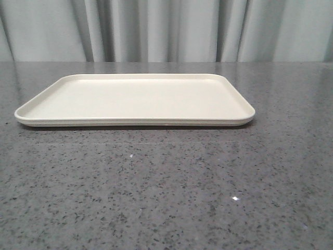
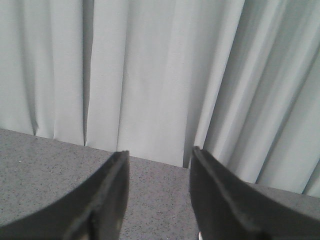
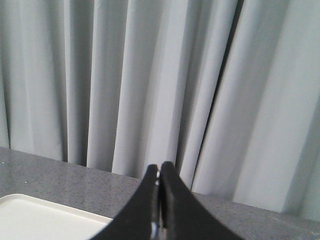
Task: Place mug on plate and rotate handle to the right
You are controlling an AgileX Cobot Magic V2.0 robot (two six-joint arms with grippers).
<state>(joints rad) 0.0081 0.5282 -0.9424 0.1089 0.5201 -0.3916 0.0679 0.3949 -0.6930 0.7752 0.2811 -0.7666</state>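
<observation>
- Front view: large flat cream rectangular plate (image 1: 134, 99) w/ low rim lies flat on grey speckled stone table (image 1: 166, 192), long axis left-right, left of centre towards the back, prob. staged as drop target. Mug and handle not in view; arms not in view.
- Left wrist view: left gripper (image 2: 159, 165) released, jaws apart, nothing between; faces pale curtain (image 2: 150, 75).
- Right wrist view: right gripper (image 3: 159, 175) clenched, empty; plate corner just beside it.

A staged test bench, such as a lab, was suggested: a speckled dark grey stone-look tabletop (image 1: 166, 192) was backed closely by a pleated pale grey curtain (image 1: 166, 28), and only a cream rectangular tray (image 1: 31, 115) was laid out.
</observation>
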